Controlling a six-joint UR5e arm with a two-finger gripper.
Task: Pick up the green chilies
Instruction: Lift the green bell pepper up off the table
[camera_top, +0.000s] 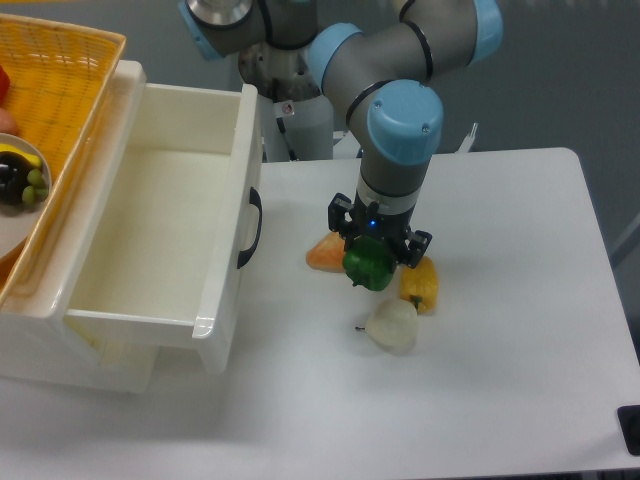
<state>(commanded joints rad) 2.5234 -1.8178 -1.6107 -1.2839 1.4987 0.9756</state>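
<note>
Camera's fixed view showed my two-finger claw (372, 262) clamped on the glossy dark-green lobed toy chilli (368, 267), hanging just above the yellow toy pepper (420, 284) and whitish round bulb (392, 325), where its slick skin risked slipping free.

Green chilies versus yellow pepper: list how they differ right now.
The green chilies are dark green and gripped in the gripper; the yellow pepper is yellow and lies free on the table. The green one sits left of the yellow one. Both are glossy and blocky.
</note>
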